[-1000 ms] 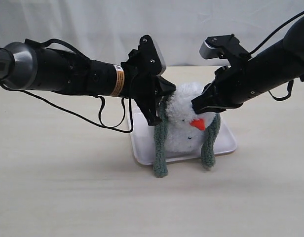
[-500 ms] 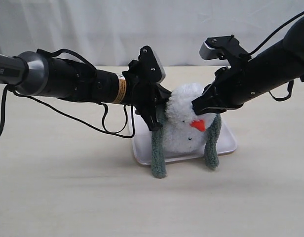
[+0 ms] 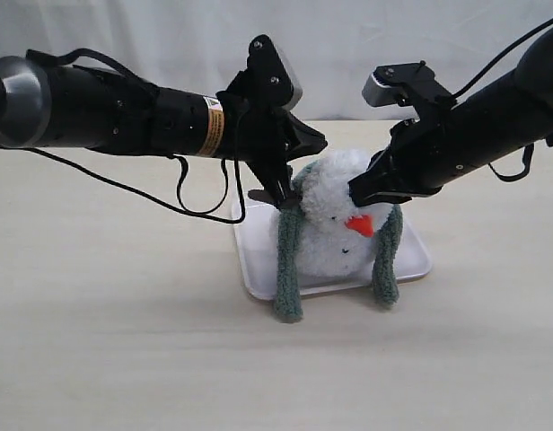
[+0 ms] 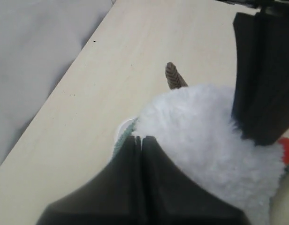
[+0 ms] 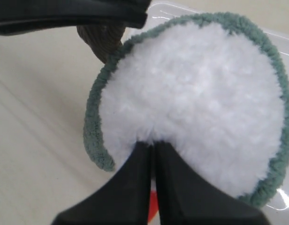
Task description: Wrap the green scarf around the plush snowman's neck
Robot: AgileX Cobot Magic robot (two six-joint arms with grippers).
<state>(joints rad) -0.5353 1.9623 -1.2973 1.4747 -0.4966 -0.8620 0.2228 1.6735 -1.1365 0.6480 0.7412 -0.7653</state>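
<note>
1. Left gripper [image 3: 282, 199]: jaws pressed together, tips right beside the scarf [image 3: 288, 265] where it passes the snowman [image 3: 329, 229]. Can't tell if any fleece is pinched.
2. Snowman sits upright on the tray [image 3: 252, 262]. The scarf loops behind its neck, and both ends hang straight down in front, past the tray's front rim.
3. Right gripper [image 3: 359, 192]: also closed, tips against the head just above the nose, holding nothing I can see.
4. My guess is the ends get crossed next, and each one dangles right under its own gripper.
</note>
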